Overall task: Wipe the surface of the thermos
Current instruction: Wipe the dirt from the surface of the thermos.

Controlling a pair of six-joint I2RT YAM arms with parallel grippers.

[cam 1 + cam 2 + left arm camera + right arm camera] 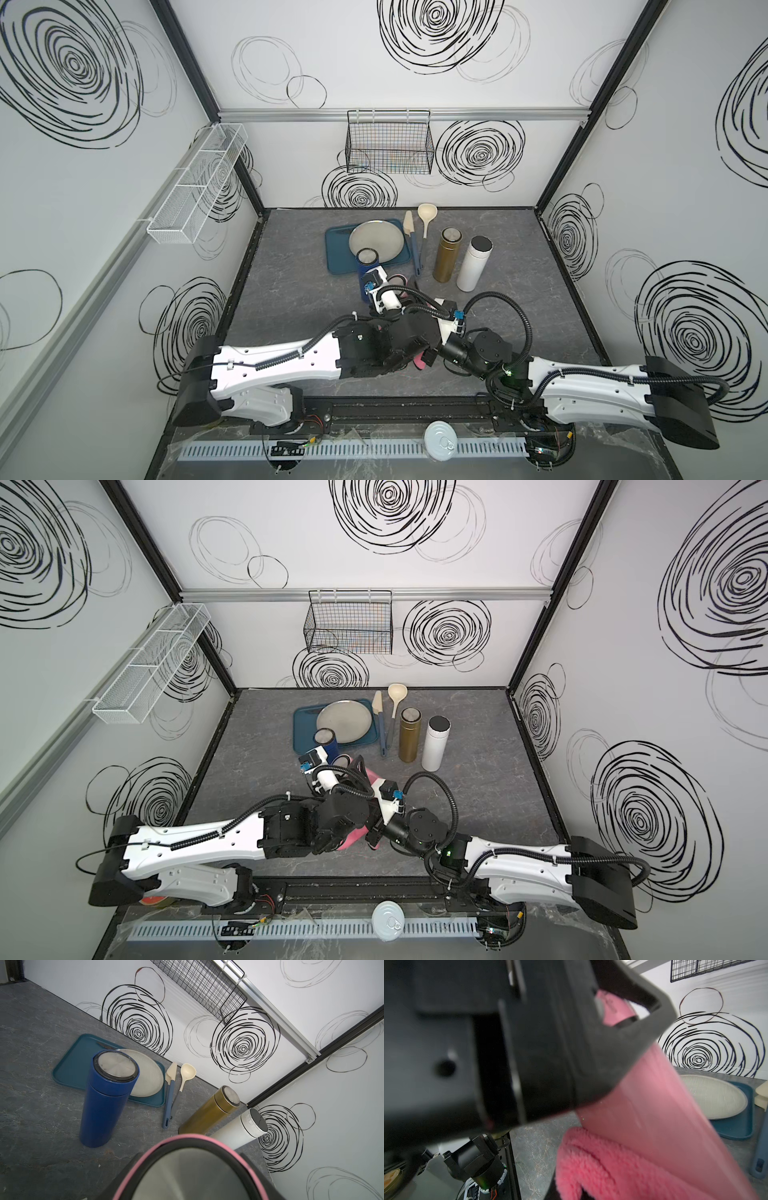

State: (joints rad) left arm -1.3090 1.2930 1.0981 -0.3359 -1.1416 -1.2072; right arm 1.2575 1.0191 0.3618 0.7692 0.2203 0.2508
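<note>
The right wrist view shows the left claw [623, 1030] clamped on the tilted pink thermos [664, 1115] over the surface [537, 1153], and the right claw [581, 1192] pinching a pink cloth [591, 1163] against it. In both top views the arms cover most.

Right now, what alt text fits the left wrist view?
The lid of the pink thermos fills the foreground. Beyond stand a blue thermos, gold thermos and white thermos on the grey table, beside a spatula, spoon and teal tray holding a plate.

Plate [376, 241] on teal tray [336, 249], spatula [413, 245] and spoon [427, 214] beside
</note>
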